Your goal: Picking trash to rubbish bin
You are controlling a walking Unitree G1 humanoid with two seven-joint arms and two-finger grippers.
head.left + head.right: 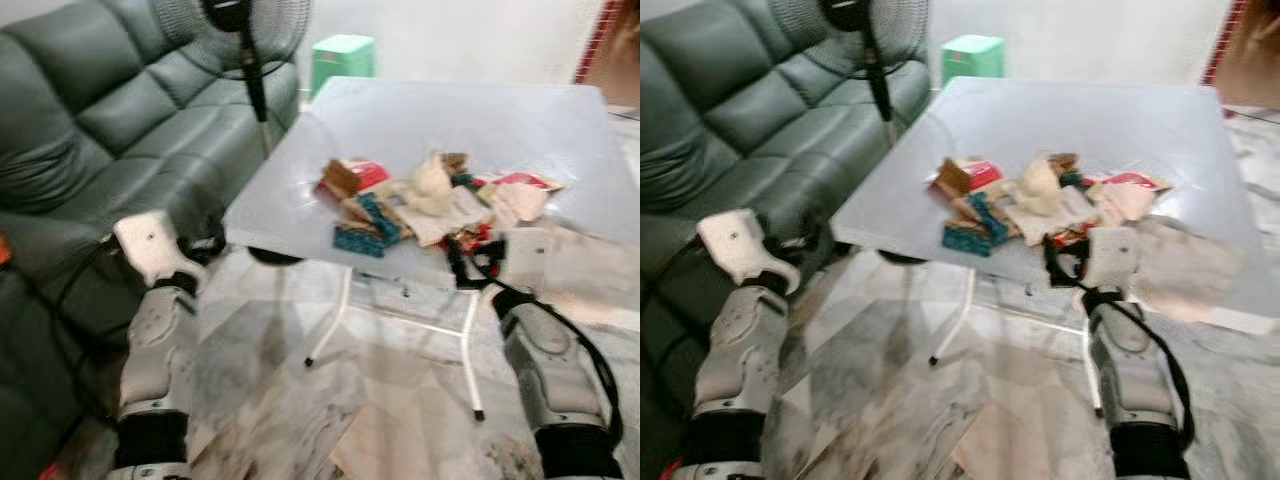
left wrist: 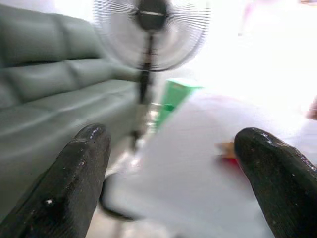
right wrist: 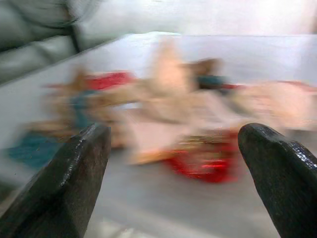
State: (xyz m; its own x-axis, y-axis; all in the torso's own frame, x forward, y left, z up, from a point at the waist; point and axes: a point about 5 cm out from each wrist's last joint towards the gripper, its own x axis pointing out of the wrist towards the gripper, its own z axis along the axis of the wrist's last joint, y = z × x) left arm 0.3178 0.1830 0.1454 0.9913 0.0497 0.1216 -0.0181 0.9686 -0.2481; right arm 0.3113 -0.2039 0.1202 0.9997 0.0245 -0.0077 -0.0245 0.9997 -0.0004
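Note:
A pile of trash (image 1: 420, 200) lies on the near half of a white folding table (image 1: 470, 110). It holds a teal packet (image 1: 365, 232), crumpled cream paper (image 1: 432, 185), red wrappers (image 1: 368, 175) and brown cardboard scraps. My right gripper (image 1: 468, 258) is open at the table's front edge, just short of a shiny red wrapper (image 3: 205, 161), with nothing between its fingers (image 3: 74, 173). My left gripper (image 1: 205, 247) is open beside the table's near left corner, also holding nothing. Its wrist view looks past its fingers (image 2: 79, 178) at the table's edge and the fan.
A dark green leather sofa (image 1: 100, 130) runs along the left, close to my left arm. A standing fan (image 1: 245, 40) rises between sofa and table. A green stool (image 1: 342, 55) stands behind. White table legs (image 1: 330, 320) rest on the marble floor (image 1: 380, 410).

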